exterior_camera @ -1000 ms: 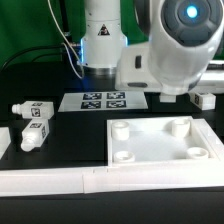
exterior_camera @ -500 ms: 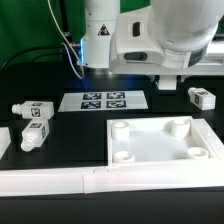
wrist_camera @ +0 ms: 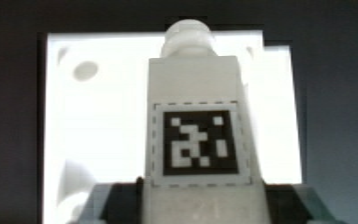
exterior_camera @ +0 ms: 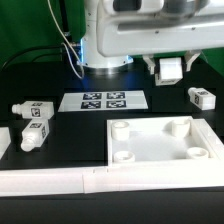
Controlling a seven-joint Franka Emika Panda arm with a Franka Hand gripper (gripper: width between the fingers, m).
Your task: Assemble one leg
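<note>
My gripper [exterior_camera: 168, 64] hangs above the far right part of the table and is shut on a leg [exterior_camera: 169, 70], a short white peg. In the wrist view the gripper [wrist_camera: 201, 196] holds that leg [wrist_camera: 197, 90] by its blocky end, with the tag facing the camera and the narrow round end pointing away. The large white square panel [exterior_camera: 160, 148] with round corner sockets lies flat below it and shows bright behind the leg in the wrist view [wrist_camera: 87, 120]. Two loose legs [exterior_camera: 32, 108] [exterior_camera: 35, 134] lie at the exterior view's left, and another [exterior_camera: 203, 97] lies at its right.
The marker board [exterior_camera: 103, 100] lies flat behind the panel, in front of the arm's base [exterior_camera: 103, 50]. A long white rail [exterior_camera: 90, 182] runs along the table's front edge. A green backdrop stands behind.
The arm has risen and its bulky wrist has moved up out of the way. The gripper with the held leg now shows above the panel's far right corner.
</note>
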